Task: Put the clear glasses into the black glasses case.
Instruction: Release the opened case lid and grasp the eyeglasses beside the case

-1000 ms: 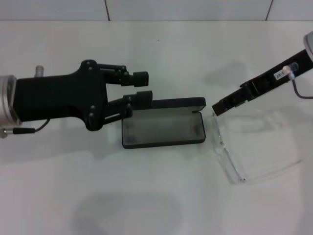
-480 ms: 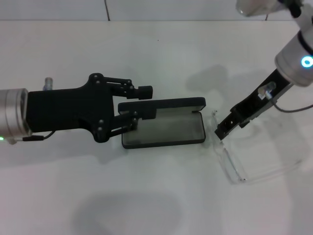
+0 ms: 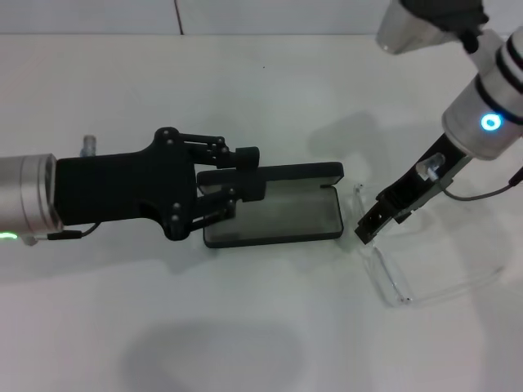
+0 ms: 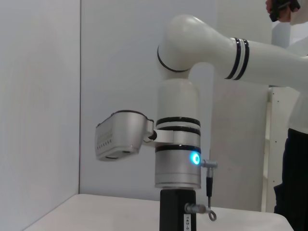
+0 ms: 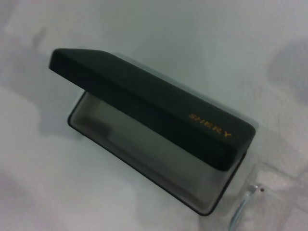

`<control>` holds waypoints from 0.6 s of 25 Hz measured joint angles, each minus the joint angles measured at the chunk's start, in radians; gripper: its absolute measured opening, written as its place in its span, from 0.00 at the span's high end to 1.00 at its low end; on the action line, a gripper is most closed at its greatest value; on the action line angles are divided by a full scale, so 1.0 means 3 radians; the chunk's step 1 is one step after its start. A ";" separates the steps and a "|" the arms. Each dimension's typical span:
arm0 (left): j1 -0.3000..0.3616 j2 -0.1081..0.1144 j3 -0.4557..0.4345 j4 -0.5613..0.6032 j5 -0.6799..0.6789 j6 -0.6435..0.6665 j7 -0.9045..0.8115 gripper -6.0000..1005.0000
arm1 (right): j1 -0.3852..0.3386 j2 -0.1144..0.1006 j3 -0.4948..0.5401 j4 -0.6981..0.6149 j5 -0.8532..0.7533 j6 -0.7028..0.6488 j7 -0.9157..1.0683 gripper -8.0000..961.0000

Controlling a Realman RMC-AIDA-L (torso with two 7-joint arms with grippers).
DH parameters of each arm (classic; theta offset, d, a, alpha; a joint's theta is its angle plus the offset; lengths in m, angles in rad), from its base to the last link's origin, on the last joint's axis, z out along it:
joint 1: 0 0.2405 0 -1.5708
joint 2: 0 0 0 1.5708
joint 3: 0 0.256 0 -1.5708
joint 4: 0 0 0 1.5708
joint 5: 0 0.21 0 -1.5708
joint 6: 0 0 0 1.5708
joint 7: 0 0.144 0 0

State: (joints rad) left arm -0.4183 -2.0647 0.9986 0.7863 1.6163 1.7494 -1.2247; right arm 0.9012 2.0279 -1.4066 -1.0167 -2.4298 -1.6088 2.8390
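White table (image 3: 270,327); orange "SHERY" lettering (image 5: 210,125) (right wrist view only).

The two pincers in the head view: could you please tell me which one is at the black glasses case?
The left pincer: its fingers hover well above the black glasses case. The right pincer is instead down at the clear glasses, beside the case.

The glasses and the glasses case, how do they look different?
The glasses are see-through, but the case is solid black with a grey inside. The case lies open with its lid up; the glasses lie flat on the table, outside it. The case has orange letters; the glasses have none. The case is long and slim, the glasses spread wide with their arms open, the two lying side by side.
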 joint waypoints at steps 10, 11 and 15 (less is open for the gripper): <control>-0.0012 -0.0005 0.0000 -0.0043 0.0002 -0.0019 0.0006 0.66 | 0.0008 0.0000 -0.0103 0.0119 0.0095 0.0083 -0.0038 0.40; -0.0012 -0.0006 0.0000 -0.0044 0.0002 -0.0019 0.0006 0.66 | 0.0008 0.0000 -0.0142 0.0141 0.0112 0.0102 -0.0039 0.40; -0.0012 -0.0010 0.0000 -0.0055 0.0002 -0.0025 0.0007 0.66 | 0.0012 0.0000 -0.0188 0.0178 0.0134 0.0110 -0.0037 0.41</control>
State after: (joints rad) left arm -0.4219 -2.0676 0.9986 0.7697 1.6169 1.7420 -1.2226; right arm 0.9048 2.0279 -1.4630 -0.9632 -2.3896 -1.5758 2.8280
